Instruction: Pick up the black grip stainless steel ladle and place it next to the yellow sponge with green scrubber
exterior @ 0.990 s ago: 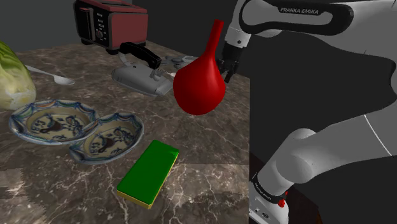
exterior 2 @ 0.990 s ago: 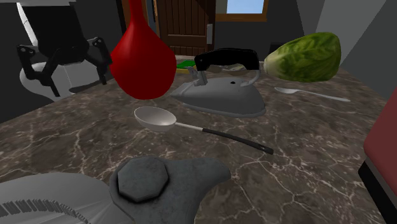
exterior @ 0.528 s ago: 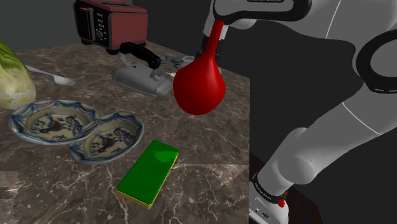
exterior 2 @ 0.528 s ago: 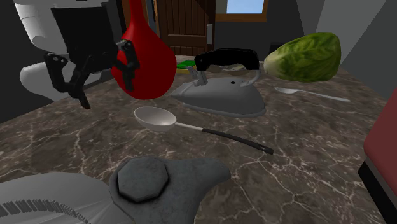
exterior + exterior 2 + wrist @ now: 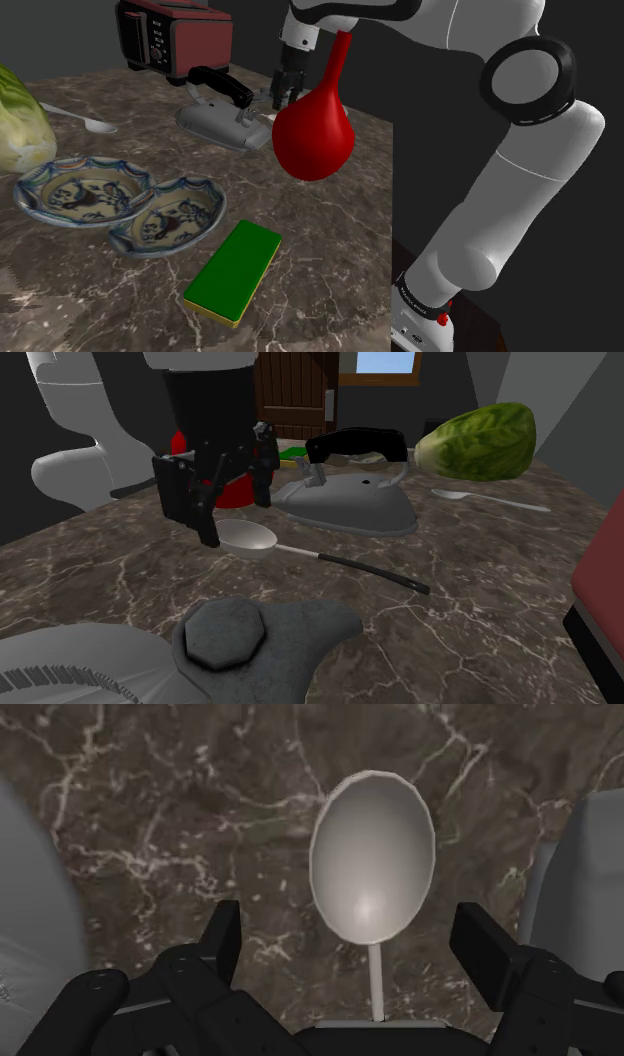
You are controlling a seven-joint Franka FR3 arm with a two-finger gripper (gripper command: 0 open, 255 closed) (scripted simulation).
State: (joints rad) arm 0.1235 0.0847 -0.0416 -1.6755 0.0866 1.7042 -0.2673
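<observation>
Past second: all-black gripper [image 5: 236, 517] swung in over the counter. Fingers spread wide, holding nothing. Grey steel ladle with black handle [image 5: 372, 869] lies flat, bowl centred between fingers, untouched. Probably descent next.

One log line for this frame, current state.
phase: pre-grasp | pincer: open, over ladle bowl | ladle: lying on counter, not held | sponge: on counter, ladle not beside it
</observation>
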